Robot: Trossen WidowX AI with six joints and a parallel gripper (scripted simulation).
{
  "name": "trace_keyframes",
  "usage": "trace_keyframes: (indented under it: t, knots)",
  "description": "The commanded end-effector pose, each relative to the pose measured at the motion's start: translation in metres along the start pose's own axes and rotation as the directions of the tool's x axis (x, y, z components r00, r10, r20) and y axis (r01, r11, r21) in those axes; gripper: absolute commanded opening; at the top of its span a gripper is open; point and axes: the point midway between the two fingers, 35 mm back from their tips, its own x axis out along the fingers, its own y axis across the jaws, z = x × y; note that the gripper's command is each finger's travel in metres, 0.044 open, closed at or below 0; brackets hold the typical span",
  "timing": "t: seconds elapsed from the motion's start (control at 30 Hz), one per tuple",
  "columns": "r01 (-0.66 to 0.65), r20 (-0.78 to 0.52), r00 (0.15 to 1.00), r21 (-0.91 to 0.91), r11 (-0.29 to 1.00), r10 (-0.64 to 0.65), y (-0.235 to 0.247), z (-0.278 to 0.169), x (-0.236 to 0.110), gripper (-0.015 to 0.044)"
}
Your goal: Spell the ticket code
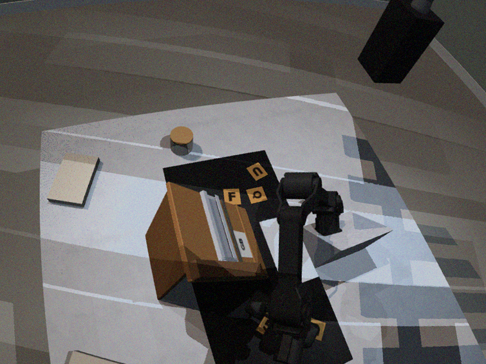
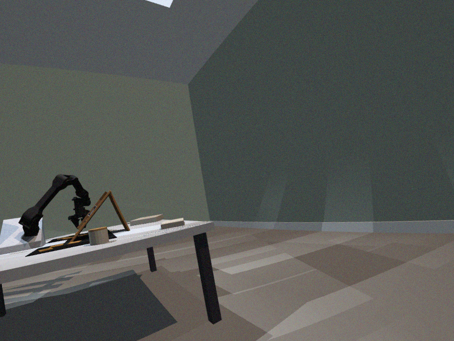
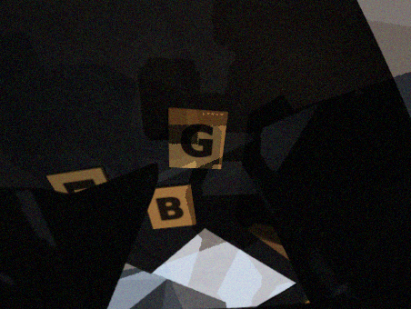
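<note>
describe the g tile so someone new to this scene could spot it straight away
Start at the sloped brown board on the white table, then go to the black mat under the arm's open tool. In the wrist view the G tile lies centred below the tool, beyond the B tile, its nearest neighbour.

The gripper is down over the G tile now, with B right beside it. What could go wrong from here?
1. The B tile lies close to the G tile; the open gripper, closing, may nudge or catch it.
2. In the top view the arm hides those tiles, so only the dim wrist view can confirm alignment.
3. The sloped board stands close beside the arm; a swing toward the rail might clip it.
</note>
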Motion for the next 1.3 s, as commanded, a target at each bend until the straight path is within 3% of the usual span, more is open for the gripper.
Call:
trace_keyframes:
  t: [0.0,0.17,0.4,1.27]
  knots:
    - [-0.011,0.013,1.000,0.028,1.000,0.011,0.007,0.006,-0.001,0.0340]
    - [-0.011,0.013,1.000,0.028,1.000,0.011,0.007,0.006,0.000,0.0340]
    - [-0.010,0.012,1.000,0.028,1.000,0.009,0.007,0.006,0.032,0.0340]
    - [-0.009,0.012,1.000,0.028,1.000,0.009,0.007,0.007,0.047,0.0340]
